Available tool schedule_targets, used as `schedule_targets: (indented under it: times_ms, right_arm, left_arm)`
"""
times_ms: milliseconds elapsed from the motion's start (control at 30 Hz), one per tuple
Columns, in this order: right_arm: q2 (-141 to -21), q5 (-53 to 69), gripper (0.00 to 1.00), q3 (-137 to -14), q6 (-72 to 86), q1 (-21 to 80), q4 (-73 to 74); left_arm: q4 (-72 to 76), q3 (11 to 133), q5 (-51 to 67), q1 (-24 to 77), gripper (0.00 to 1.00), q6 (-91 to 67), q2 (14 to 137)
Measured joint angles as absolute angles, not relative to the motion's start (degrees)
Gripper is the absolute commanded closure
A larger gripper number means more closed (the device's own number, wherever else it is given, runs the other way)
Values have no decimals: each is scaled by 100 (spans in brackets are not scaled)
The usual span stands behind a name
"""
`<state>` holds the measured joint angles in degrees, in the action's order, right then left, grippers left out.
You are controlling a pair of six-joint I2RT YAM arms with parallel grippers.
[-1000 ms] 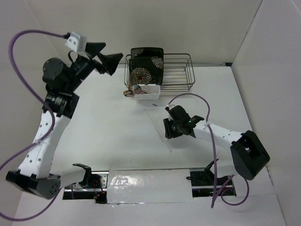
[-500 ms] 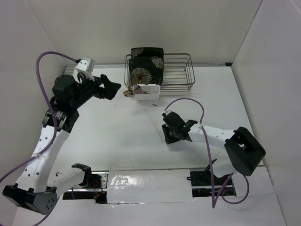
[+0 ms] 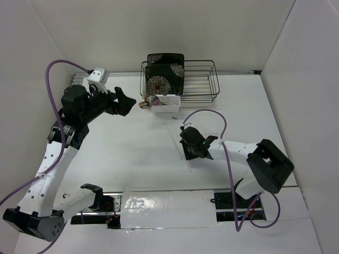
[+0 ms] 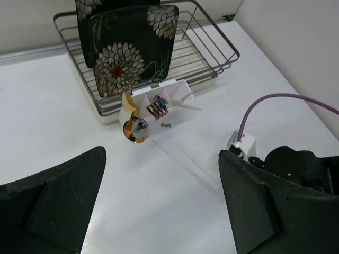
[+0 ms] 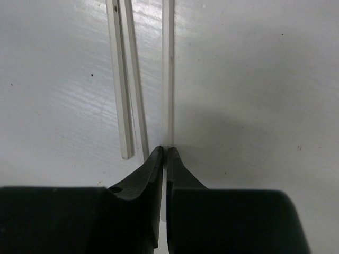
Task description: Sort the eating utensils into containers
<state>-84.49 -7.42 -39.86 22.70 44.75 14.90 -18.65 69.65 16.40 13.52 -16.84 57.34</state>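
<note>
Right gripper (image 5: 164,151) is down on the table (image 3: 116,153) right of centre, jaws pinched nearly together on the near end of one chopstick (image 5: 168,79). The stick runs straight away from the tips and lies flat on the surface. Two more chopsticks (image 5: 117,79) lie just beside it on its left, close together and slightly angled, their near ends just short of the fingertips, not in the grip. Left gripper (image 3: 126,101) is up off the table at far left, jaws wide apart, holding nothing, pointed toward the tub (image 3: 169,107). The tub sits against the front left corner of the rack (image 3: 204,79), touching or nearly touching the wire, can't tell which. Inside it are a few utensils (image 4: 156,108) with iridescent tines, and a pale thin stick pokes out toward its right end. The gold spoon (image 4: 135,128) is at the tub's left end, bowl hanging outside the rim and low near the table. Two floral plates (image 4: 132,47) stand upright in the left part of the rack, just behind the tub. The held chopstick is well apart from the tub, on the near side of it.
</note>
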Motion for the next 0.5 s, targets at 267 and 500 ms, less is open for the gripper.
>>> schedule_targets:
  times_ms: [267,500]
  right_arm:
    - [-8359,-725,100,-3983,2314,4486,1472]
    - [-7140,-67,100,-4355,2237,4466,1826]
  left_arm:
    - [-2292,6580,1741,1420,7,-2220,5745]
    - [-2226,5175,1870,2259,9,-3780,5627]
